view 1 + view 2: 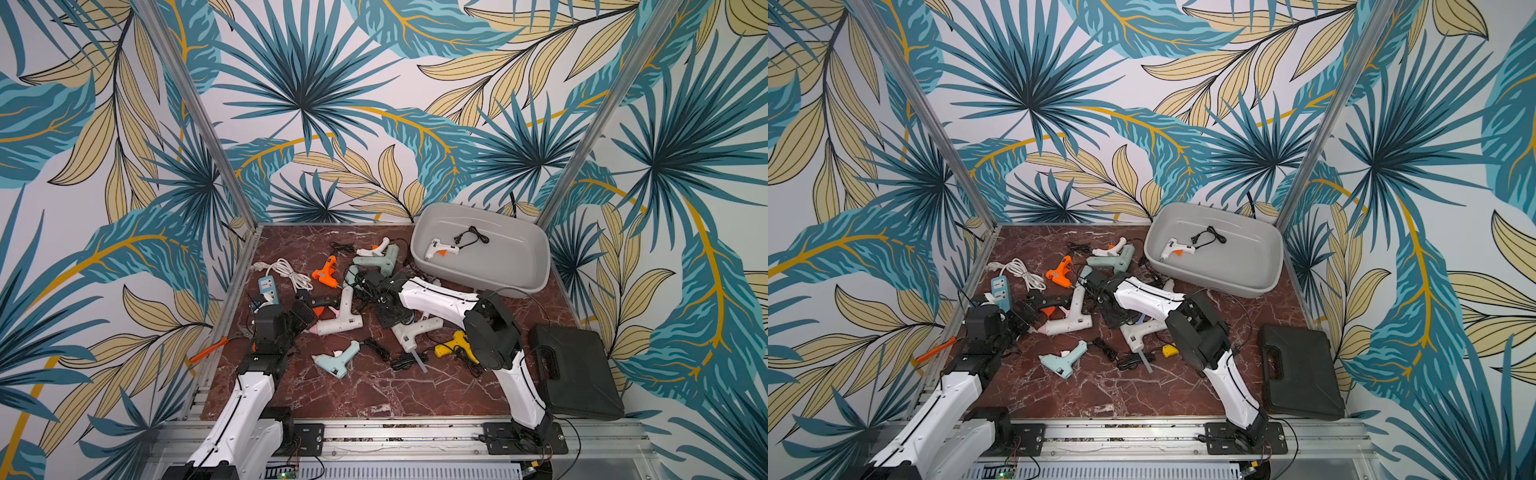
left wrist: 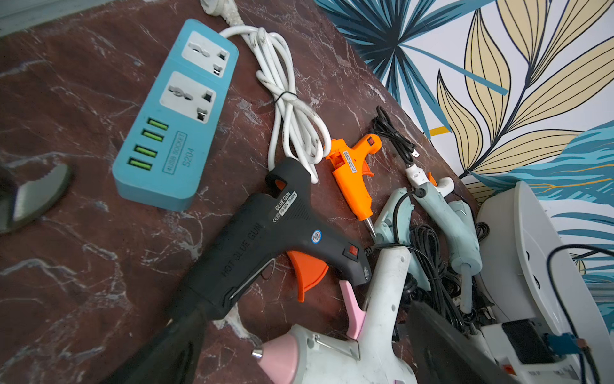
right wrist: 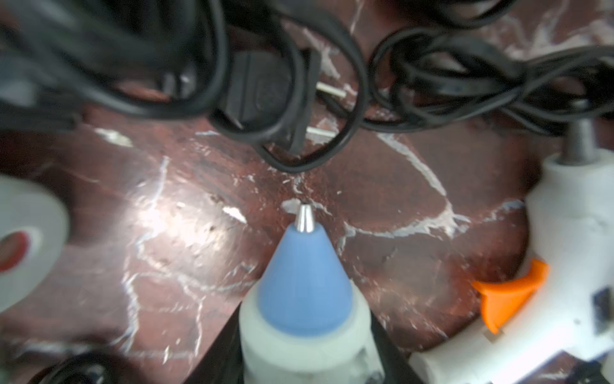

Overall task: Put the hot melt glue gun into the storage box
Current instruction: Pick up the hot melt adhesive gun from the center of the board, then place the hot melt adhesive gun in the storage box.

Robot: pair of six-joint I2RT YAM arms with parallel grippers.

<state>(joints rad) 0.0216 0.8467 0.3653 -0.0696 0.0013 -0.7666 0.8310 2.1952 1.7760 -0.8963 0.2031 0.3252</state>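
**Bimanual cell.** A red-brown marble-patterned surface is bounded by aluminium rails and by leaf-printed walls on three sides. Bare room is seen along its front edge, between the arm bases.

- **Left rail:** orange-handled pliers are laid across the edge.
- **Farther in:** a light blue plastic power strip is marked "4USB SOCKET S204".
- **Left arm:** the left pincer is spread wide and nothing is gripped. Below it, a black glue gun with an orange trigger is lettered "GLUE GUN" and "HOT GLUE GUN".
- **Crowded centre:** the right pincer is drawn narrow. Its dark fingers are set against both flanks of a white glue gun with a blue cone nozzle, whose metal tip is shown near the marble.
- **Back right corner:** the light grey plastic storage box is placed here, with a small white glue gun and a black cord inside.
- **Front right edge:** a flat black plastic case is set here.
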